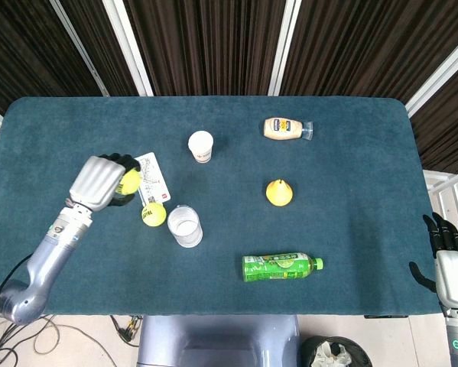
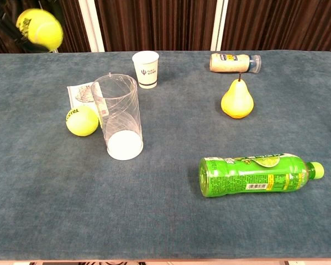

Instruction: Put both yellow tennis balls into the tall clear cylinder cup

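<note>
The left hand (image 1: 100,182) is wrapped around one yellow tennis ball (image 1: 130,181), fingers curled over it from the side so the ball sits cupped against the palm. In the chest view that held ball (image 2: 40,28) is blurred and high up against the curtains, well above the cloth, which suits a carry: it has to clear the rim of the tall clear cylinder cup (image 2: 117,116) before it can go in. The cup stands upright to the right of the hand and nearer the front, mouth open upward (nothing in it that I can make out). The second tennis ball (image 1: 154,214) lies on the table between hand and cup, close against the cup's left side, partly on the edge of a printed card (image 1: 150,176). The right hand (image 1: 446,243) hangs off the far right table edge, fingers spread, holding nothing, well clear of everything.
</note>
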Robot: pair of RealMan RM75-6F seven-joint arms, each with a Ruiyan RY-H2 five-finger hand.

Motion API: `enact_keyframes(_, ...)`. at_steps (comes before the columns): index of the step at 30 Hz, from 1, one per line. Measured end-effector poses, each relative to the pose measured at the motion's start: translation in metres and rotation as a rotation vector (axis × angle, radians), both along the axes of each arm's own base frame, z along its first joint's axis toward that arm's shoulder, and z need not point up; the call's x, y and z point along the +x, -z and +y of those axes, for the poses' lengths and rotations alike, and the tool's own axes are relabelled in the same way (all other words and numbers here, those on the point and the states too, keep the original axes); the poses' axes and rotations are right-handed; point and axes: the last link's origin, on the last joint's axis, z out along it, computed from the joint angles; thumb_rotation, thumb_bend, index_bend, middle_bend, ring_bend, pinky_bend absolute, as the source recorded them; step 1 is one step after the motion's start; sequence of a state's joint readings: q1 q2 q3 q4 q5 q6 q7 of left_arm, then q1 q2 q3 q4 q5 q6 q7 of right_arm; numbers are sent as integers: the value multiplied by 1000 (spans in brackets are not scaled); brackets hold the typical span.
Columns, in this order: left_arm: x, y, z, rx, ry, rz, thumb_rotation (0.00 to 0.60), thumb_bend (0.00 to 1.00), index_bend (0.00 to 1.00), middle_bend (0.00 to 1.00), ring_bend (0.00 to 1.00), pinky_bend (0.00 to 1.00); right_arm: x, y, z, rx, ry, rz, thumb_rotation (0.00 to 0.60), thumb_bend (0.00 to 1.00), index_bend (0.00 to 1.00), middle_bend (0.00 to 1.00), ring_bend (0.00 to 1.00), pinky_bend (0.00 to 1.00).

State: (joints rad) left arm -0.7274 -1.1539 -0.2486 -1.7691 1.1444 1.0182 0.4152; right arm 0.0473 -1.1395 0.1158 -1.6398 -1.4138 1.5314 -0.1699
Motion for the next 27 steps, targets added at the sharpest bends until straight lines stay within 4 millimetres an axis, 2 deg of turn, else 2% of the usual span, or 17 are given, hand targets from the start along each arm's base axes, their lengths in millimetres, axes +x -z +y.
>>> enact_keyframes(3, 24, 4, -5, -23, 53, -22, 600, 312, 407, 481, 392, 527, -1, 0, 0, -1, 3, -1, 600, 339, 81, 79, 110, 36)
enact_keyframes(6, 39, 12, -11, -48, 87, -28, 600, 311, 407, 479, 392, 527, -2, -1, 0, -5, 9, -1, 600, 340, 81, 79, 110, 36)
enact_keyframes(12, 61, 31, -25, -124, 121, -33, 600, 306, 406, 476, 392, 528, -1, -3, 0, -12, 8, -5, 600, 340, 81, 79, 110, 36)
enact_keyframes(21, 77, 53, -44, -251, 120, -49, 600, 283, 404, 470, 392, 529, -2, -5, 0, -20, 10, -12, 600, 340, 81, 79, 110, 36)
enact_keyframes(27, 78, 56, -46, -262, 112, -48, 600, 235, 393, 452, 383, 528, -2, -6, -1, -23, 8, -15, 600, 339, 81, 78, 110, 36)
